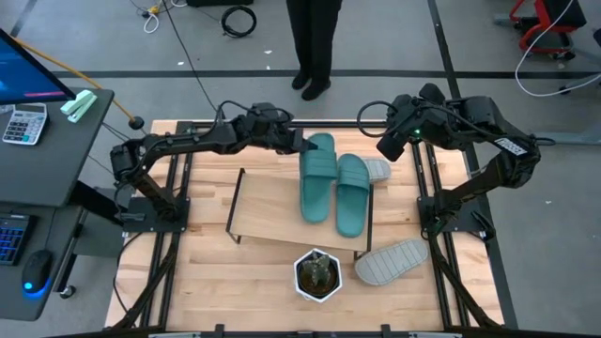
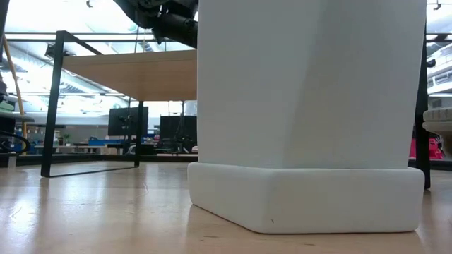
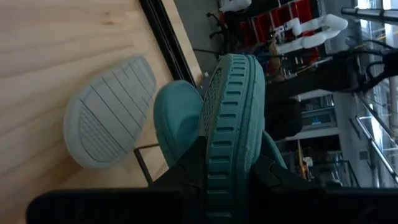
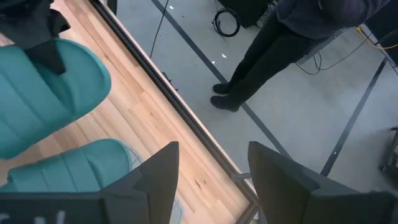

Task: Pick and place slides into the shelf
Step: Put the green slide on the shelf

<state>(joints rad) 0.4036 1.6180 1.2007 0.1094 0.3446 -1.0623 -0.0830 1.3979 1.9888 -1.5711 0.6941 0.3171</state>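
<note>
The left end effector [image 1: 302, 147] pinched the toe end of one teal slide [image 1: 317, 178], which stretched away from it over the shelf [image 1: 268, 211]. Just beside that slide, on the side away from the left arm, lay the second teal slide [image 1: 353, 192], also on the shelf's board. The right end effector [image 1: 389, 145] hung with fingers [image 4: 155, 177] spread and holding nothing. A grey slide [image 1: 377, 170] sat just below it, partly tucked under the second teal one. The other grey slide [image 1: 392, 261] lay sole-up on the worktop [image 1: 207, 282], well away from both end effectors, near a potted plant [image 1: 317, 273].
</note>
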